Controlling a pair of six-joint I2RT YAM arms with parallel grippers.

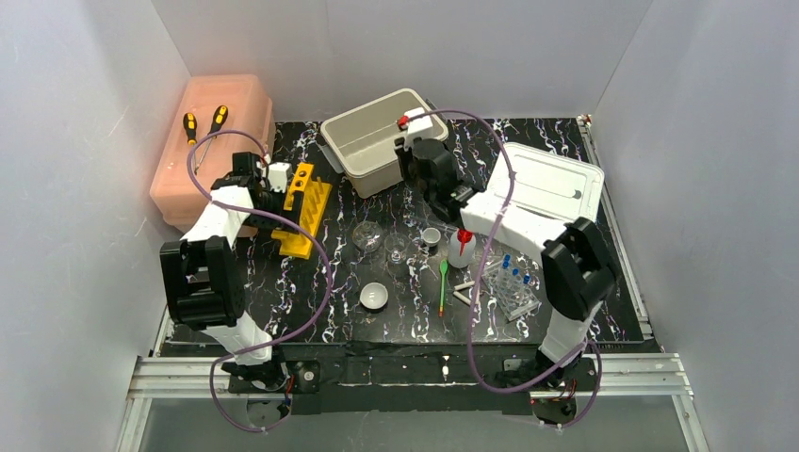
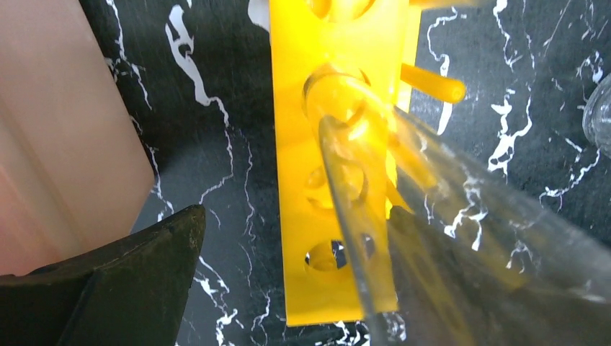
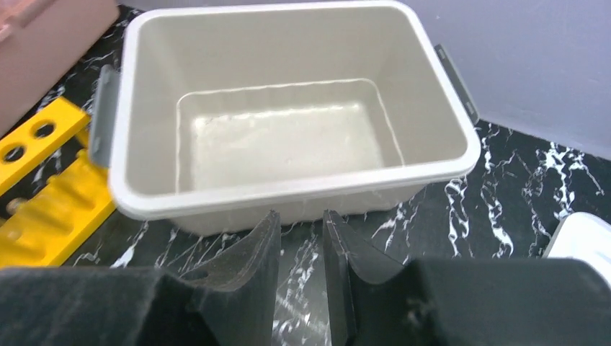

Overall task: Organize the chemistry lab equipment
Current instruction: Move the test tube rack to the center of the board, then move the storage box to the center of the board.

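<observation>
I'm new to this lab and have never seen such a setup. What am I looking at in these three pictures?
Two robot arms are bolted to a table. The wide picture comes from a camera above; the other two from cameras on each wrist. On the table lie a flask, bowl, spoon and bottle. The left hand is open over a yellow rack, where a glass tube leans into a hole. The right hand, slightly parted and empty, faces a grey bin.
</observation>
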